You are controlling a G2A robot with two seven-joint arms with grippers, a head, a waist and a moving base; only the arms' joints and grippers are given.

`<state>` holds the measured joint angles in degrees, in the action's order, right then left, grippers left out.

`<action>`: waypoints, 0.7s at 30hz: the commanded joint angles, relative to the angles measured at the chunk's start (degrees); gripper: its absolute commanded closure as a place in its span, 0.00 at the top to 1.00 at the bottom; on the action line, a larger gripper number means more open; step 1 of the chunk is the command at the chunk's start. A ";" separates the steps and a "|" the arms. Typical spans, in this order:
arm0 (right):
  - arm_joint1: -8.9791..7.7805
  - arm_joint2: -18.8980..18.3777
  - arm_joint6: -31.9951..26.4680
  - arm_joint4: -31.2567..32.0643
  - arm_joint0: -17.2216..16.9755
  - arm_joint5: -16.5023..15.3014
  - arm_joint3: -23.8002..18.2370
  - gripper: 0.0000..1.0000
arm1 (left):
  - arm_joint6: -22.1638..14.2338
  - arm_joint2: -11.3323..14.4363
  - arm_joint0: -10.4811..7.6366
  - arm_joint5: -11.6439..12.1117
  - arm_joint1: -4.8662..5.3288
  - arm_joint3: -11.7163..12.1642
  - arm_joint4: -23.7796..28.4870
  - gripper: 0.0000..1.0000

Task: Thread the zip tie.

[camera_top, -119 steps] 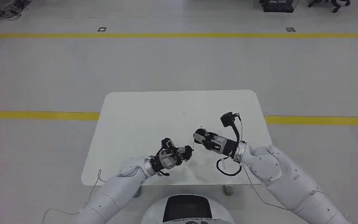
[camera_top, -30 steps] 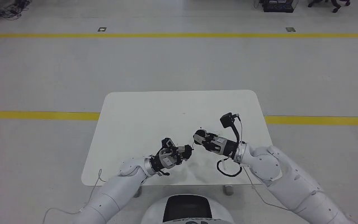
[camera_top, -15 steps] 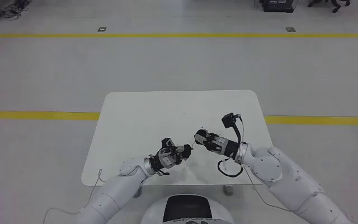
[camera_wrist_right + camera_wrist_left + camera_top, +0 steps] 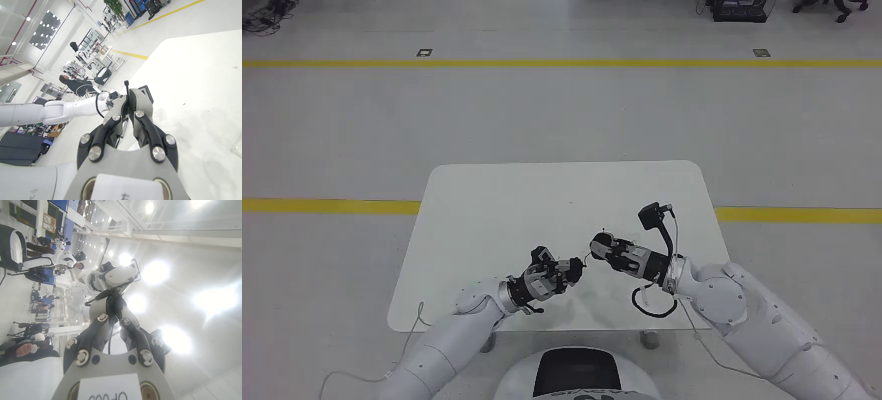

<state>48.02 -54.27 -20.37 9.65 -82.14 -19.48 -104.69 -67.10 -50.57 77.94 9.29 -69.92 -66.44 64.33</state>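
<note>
Zip tie: black, held over the near part of the table, clamped between the closed pads of the right gripper, long axis along the fingers, square head poking past the tips toward the left gripper. Left gripper just beside, fingers pinched on a thin black strap. Cannot see the strap's middle between the pads, nor tell from above whether the ends meet.

I have both arms bent inward over the near half of the tabletop, forearms angled toward each other. The left gripper points up toward the right one, its jaws closed on the zip tie. The right gripper faces it, just apart, and is also clamped on the zip tie, whose head pokes out past the tips.
</note>
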 commanded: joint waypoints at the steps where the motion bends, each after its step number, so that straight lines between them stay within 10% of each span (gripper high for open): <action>1: -0.04 0.02 0.08 0.00 -0.03 0.00 0.00 0.00 | -0.03 -0.01 0.03 -0.04 -0.01 0.00 0.07 0.00; 21: -0.82 -0.13 0.28 -0.55 -0.30 0.00 -0.81 0.00 | -0.13 -0.09 -0.04 -0.18 -0.12 0.27 0.28 0.00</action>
<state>47.23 -54.39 -20.11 9.10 -82.43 -19.48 -105.53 -67.21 -50.66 77.91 9.11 -70.03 -66.18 64.60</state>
